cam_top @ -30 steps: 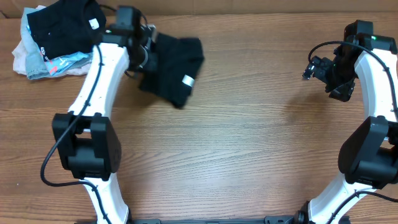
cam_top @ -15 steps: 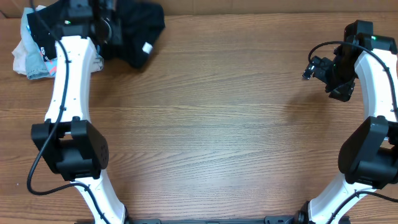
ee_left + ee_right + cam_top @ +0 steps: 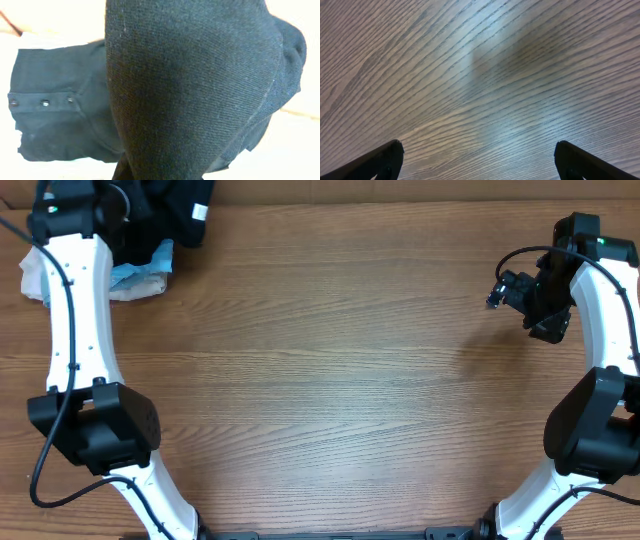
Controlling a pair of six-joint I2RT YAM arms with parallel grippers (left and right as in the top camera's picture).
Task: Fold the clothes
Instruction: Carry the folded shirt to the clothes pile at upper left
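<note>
Black T-shirt — bunched between closed left jaws.

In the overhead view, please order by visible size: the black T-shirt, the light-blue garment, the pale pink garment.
Largest: black T-shirt.
Then light-blue garment and pale pink garment: alike, both partly hidden by the left arm, so unranked.

It looks like a robotics lab bench. A white-and-black left arm and a matching right arm rise from bases at the near edge of a wood-grain worktop. Black cables loop loose beside them. A black T-shirt is held up in the left jaws, and a light-blue garment lies bunched in the far left corner.
</note>
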